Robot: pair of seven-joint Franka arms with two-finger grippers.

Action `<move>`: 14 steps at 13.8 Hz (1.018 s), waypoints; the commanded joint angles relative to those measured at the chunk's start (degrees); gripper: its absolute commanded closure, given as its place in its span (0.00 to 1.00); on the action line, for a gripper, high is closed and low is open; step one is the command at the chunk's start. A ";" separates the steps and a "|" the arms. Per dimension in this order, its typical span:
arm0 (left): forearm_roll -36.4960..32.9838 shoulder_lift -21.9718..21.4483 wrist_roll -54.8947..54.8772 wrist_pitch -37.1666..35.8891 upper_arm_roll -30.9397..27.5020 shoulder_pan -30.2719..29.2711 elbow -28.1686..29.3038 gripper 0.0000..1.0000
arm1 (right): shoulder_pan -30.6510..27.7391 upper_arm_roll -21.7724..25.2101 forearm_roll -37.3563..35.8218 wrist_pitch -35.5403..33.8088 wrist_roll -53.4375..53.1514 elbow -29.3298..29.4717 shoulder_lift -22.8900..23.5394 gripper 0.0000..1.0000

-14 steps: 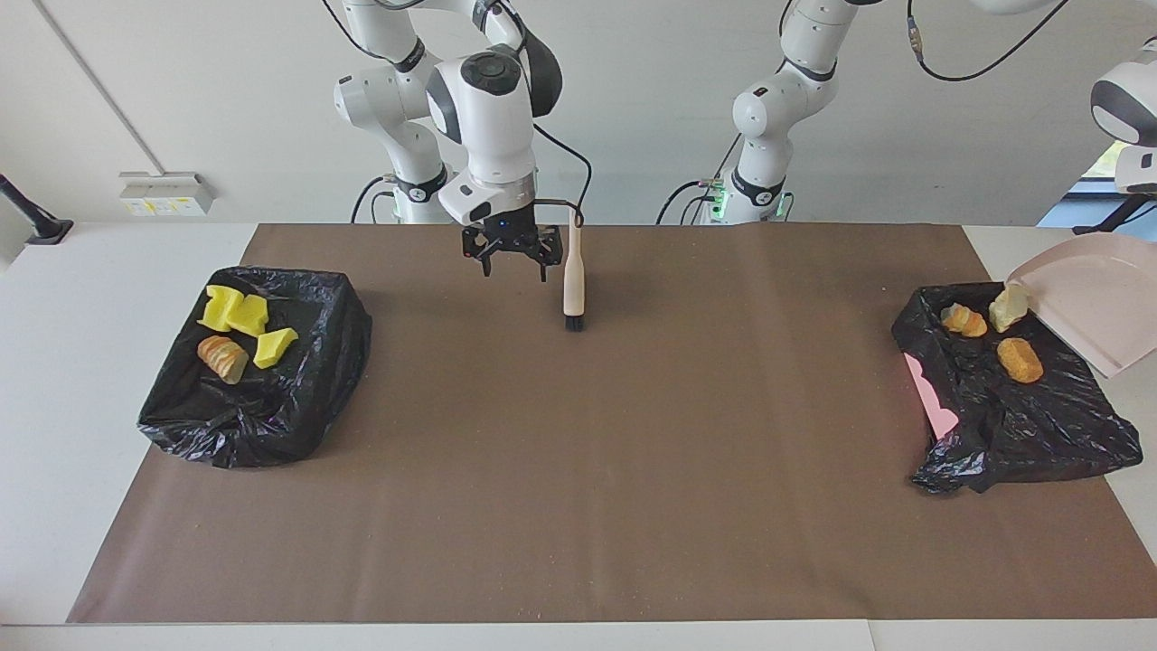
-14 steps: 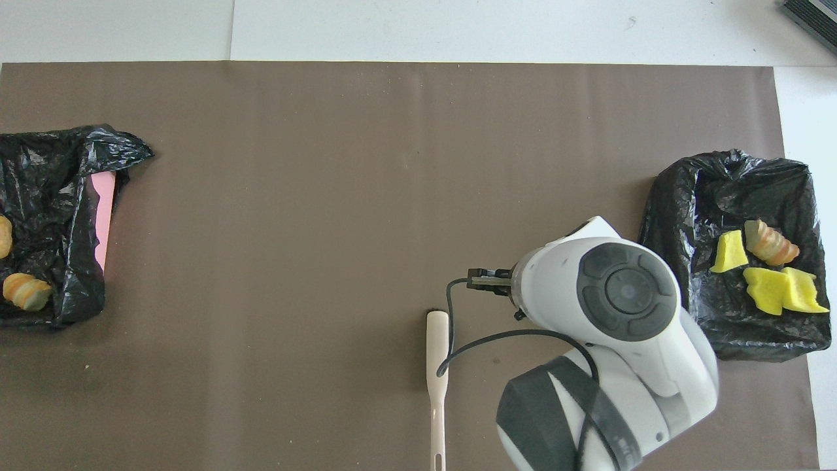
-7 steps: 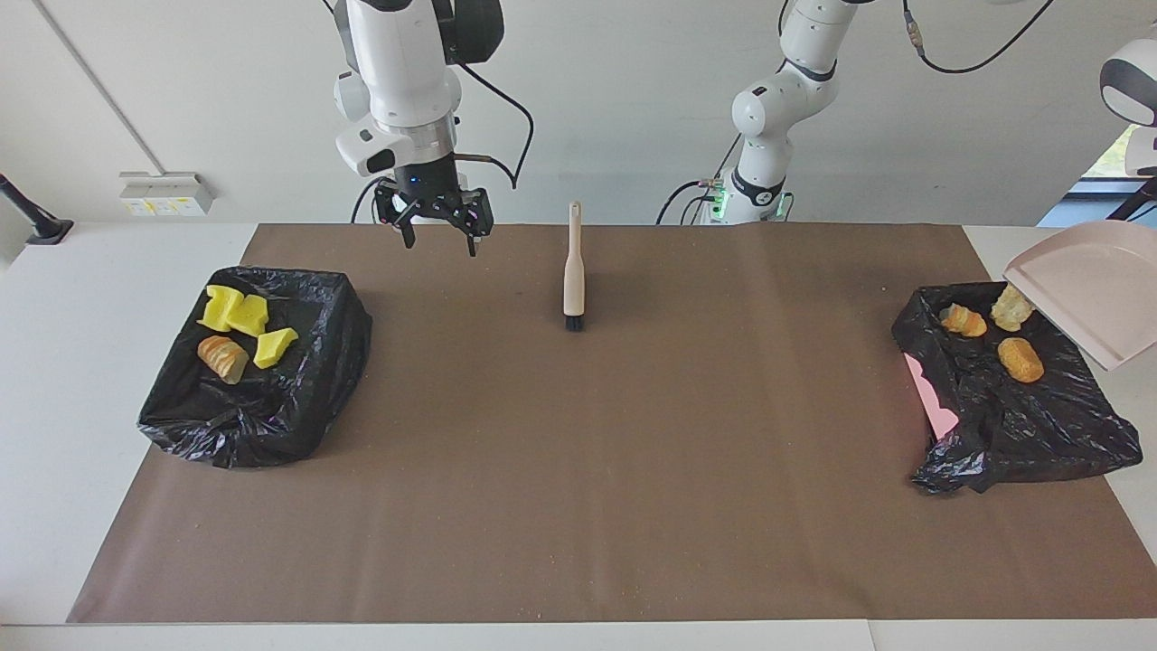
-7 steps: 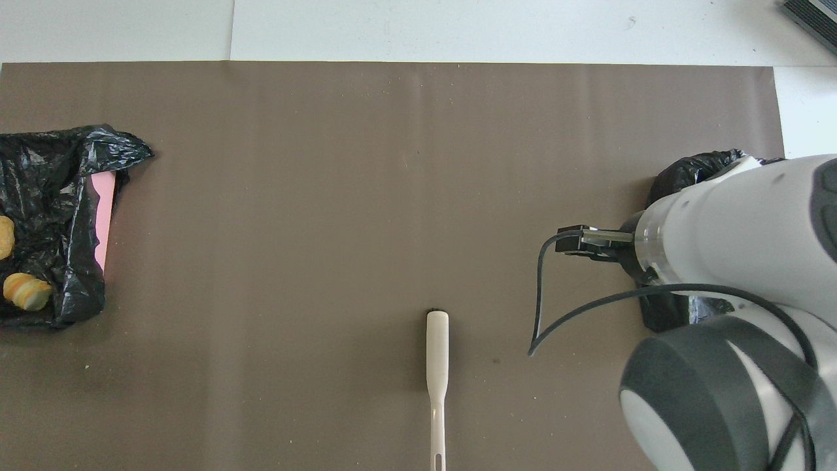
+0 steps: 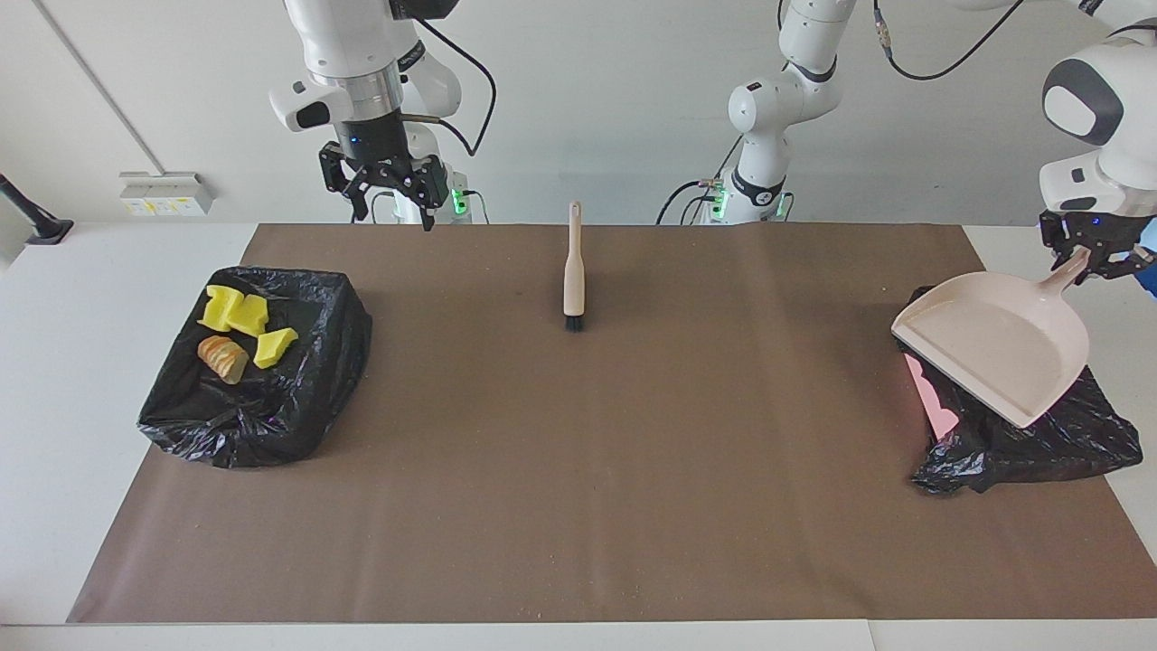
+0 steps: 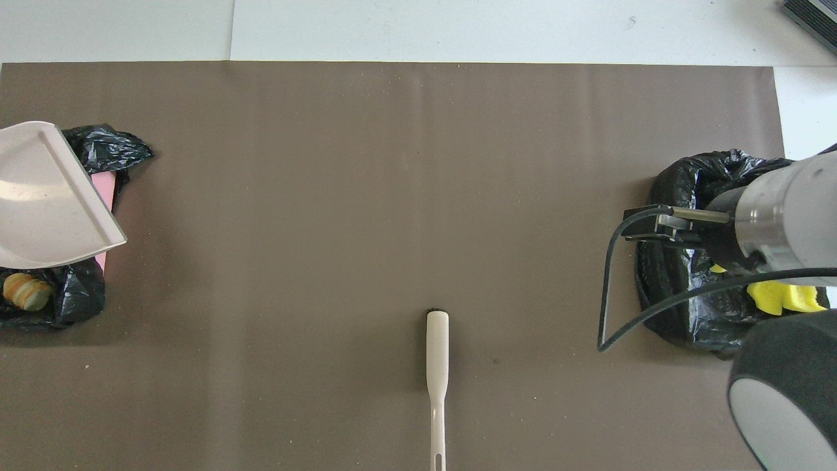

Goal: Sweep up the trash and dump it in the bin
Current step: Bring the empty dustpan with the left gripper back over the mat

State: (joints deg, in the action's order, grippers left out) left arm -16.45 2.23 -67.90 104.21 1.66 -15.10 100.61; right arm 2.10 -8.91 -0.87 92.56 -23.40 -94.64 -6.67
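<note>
Dustpan held over one bin, brush lying loose on the mat, trash sitting in both bins.

The left gripper point(image 5: 1095, 256) is clamped on the handle of the dustpan point(image 5: 994, 348), which hangs tilted over the black-bagged bin point(image 5: 1039, 434) at the left arm's end of the table, at 3 o'clock in the facing view; one tan chunk point(image 6: 25, 291) shows under the pan's edge. The right gripper point(image 5: 384, 185) hangs high with fingers spread and nothing in them, at about 1 o'clock from the other bin point(image 5: 271, 407), which holds three yellow pieces point(image 5: 237, 316) and a tan chunk point(image 5: 223, 358). The brush point(image 5: 573, 271) lies flat at 12 o'clock on the brown mat point(image 5: 578, 470), bristles pointing away from the robots, well apart from both grippers. The mat between the bins is open.
</note>
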 commanded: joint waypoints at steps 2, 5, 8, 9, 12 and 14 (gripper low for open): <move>5.28 -1.79 21.51 0.46 -0.78 9.79 6.16 1.00 | -1.22 4.77 2.62 -4.31 8.08 4.02 0.52 0.00; 8.89 -0.83 39.99 2.57 -0.78 18.76 7.76 1.00 | -1.22 10.04 2.36 -5.54 16.60 4.64 0.52 0.00; 11.26 2.24 57.29 6.68 -0.78 27.81 7.58 1.00 | -1.13 13.48 1.22 -5.54 22.77 4.20 0.17 0.00; 11.61 4.25 63.88 8.97 -0.87 31.49 7.06 1.00 | -1.13 13.92 1.13 -5.54 22.95 3.59 -0.18 0.00; 14.15 8.74 79.73 14.51 -0.70 38.63 4.87 1.00 | -0.70 13.92 1.13 -5.28 22.70 -0.36 -1.85 0.00; 17.41 12.95 85.71 14.97 -0.78 42.94 0.31 1.00 | -0.17 13.31 1.04 -4.93 22.52 -2.29 -2.99 0.00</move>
State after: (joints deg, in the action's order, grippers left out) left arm -1.79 10.98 12.55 118.73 2.19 24.13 106.21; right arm 1.54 4.98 0.09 87.56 -1.73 -93.43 -6.96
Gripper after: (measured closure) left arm 0.687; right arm 0.000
